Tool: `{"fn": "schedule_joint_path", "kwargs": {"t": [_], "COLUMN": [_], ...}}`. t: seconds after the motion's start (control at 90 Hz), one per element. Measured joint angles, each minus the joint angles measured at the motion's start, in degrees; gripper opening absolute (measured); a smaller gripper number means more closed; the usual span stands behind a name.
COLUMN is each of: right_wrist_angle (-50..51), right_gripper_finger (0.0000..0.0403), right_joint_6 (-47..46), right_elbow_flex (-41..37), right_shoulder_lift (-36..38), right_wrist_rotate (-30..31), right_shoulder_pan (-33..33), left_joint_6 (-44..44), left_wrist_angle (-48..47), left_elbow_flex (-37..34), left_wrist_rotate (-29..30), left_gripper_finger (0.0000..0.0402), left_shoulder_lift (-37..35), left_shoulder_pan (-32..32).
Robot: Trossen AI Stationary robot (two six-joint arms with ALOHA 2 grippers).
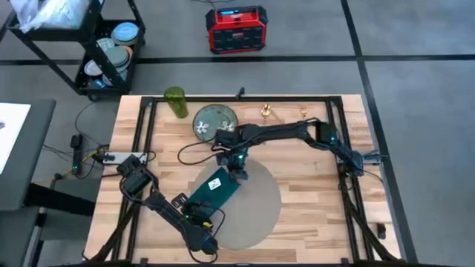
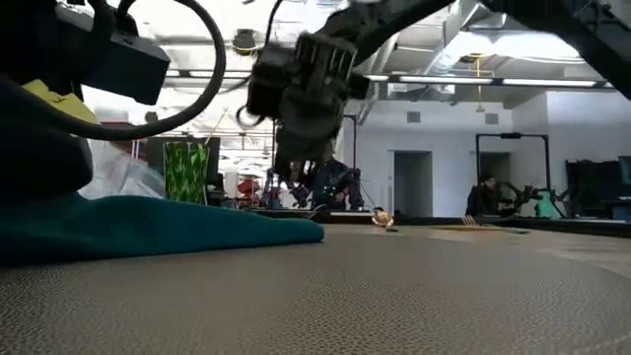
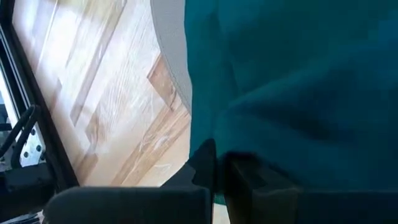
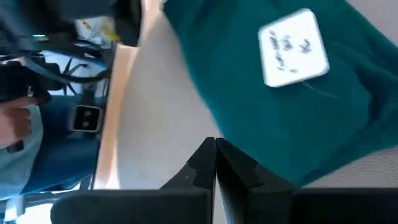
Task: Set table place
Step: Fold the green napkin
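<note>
Right pincer (image 1: 239, 173), fingers pressed together and holding nothing, hangs just above the far edge of the large flat round grey-beige placemat (image 1: 256, 215), which lies on the light striped butcher-block wood table (image 1: 312, 196). Just beside it, toward the left arm, a folded teal cloth napkin (image 1: 214, 188) with a white label rests partly on the placemat. Left pincer (image 1: 202, 220) sits at the napkin's near edge; I cannot tell its finger state. Beyond the right pincer stand a small round green floral plate (image 1: 214, 121) and a green patterned glass (image 1: 175, 101).
</note>
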State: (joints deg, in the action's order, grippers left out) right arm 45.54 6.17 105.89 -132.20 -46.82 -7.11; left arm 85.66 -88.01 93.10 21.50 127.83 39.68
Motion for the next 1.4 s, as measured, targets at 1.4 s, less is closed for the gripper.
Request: {"fn": "schedule_joint_path", "kwargs": {"t": [1.4], "right_wrist_angle": [-2.1], "right_gripper_finger": [0.0], "right_joint_6": [12.8], "right_elbow_flex": [1.4], "right_shoulder_lift": [-4.7], "right_wrist_rotate": [18.7], "right_shoulder_pan": [0.1], "left_joint_6": [-3.4], "left_wrist_angle": [3.0], "left_elbow_flex": [1.0], "left_wrist_rotate": [-2.8], "left_gripper_finger": [0.0], "left_shoulder_lift": [0.0], "left_shoulder_pan": [-1.3]}}
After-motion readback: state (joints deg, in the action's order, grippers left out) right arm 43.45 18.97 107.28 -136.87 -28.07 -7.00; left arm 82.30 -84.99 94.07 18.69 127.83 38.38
